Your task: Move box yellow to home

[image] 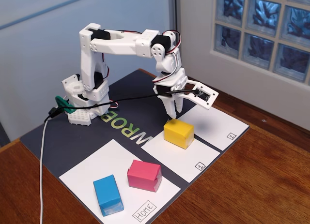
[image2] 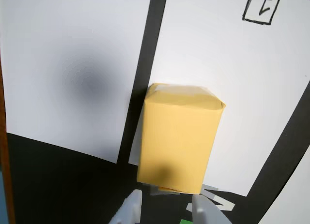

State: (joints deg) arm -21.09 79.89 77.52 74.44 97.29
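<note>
The yellow box (image: 178,132) rests on the white sheet marked "1" (image: 186,157), at that sheet's far corner. My gripper (image: 173,110) hangs just above and behind it, pointing down, open and holding nothing. In the wrist view the yellow box (image2: 179,137) fills the middle, beside the dark strip between two sheets. Both fingertips (image2: 131,209) of the gripper (image2: 167,212) show at the bottom edge, apart and short of the box. Home (image: 87,171), the largest white sheet, lies at the front left with its label at the near corner.
A pink block (image: 144,175) and a blue block (image: 108,194) sit on the home sheet. The sheet marked "2" (image: 215,121) lies right of the gripper. All sheets lie on a dark mat (image: 58,137) on a wooden table (image: 252,185). A cable (image: 42,151) trails from the arm's base.
</note>
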